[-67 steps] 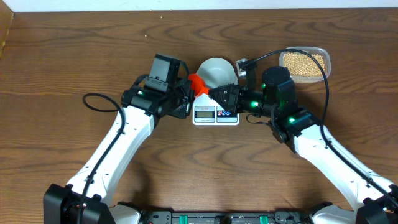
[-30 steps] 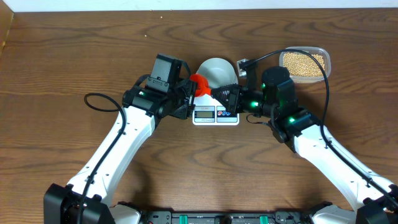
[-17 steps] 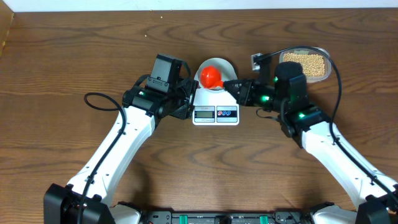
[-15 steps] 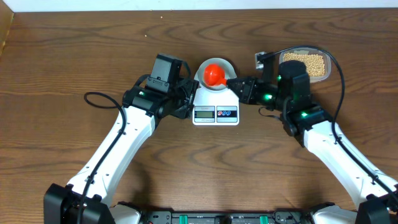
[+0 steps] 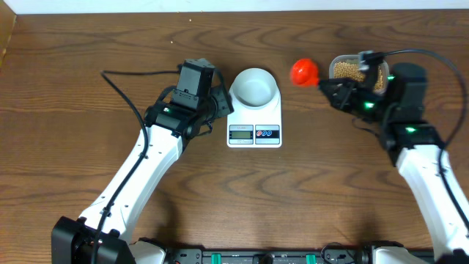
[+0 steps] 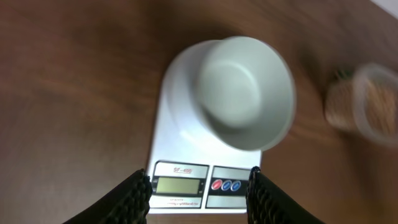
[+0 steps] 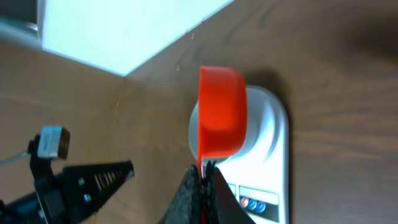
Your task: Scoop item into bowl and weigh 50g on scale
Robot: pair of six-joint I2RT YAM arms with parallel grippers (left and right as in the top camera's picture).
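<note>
While the right fingers [image 7: 191,193] are clenched on the thin handle of a red scoop [image 7: 221,118], the cup of that scoop stands out past their tips. In the right wrist view it is turned on its side, its open mouth facing the left of the picture. Whether anything lies in it cannot be told. Seen from overhead, the scoop hangs over the desk [image 5: 88,66] between the bowl [image 5: 254,86] and a clear plastic tub [image 5: 360,70]. It is just beside the tub's left end and about as near to the bowl. Behind the fingers, the right arm [image 5: 432,183] reaches back toward the desk's near right side.

The left fingers [image 6: 135,198] are released, about half open and grasping nothing. In the left wrist view they frame the front edge of the scale [image 6: 186,124], with its small screen and round buttons between them. The reading on the screen is too small to make out. From overhead they sit just beside the scale's left side, level with the bowl. Whether they touch it cannot be told.

The bowl stands upright on the scale's platform, toward the back, its inside plain and pale. The beans [image 5: 350,70] lie heaped in the tub at the far right of the desk, well apart from bowl and scale.
</note>
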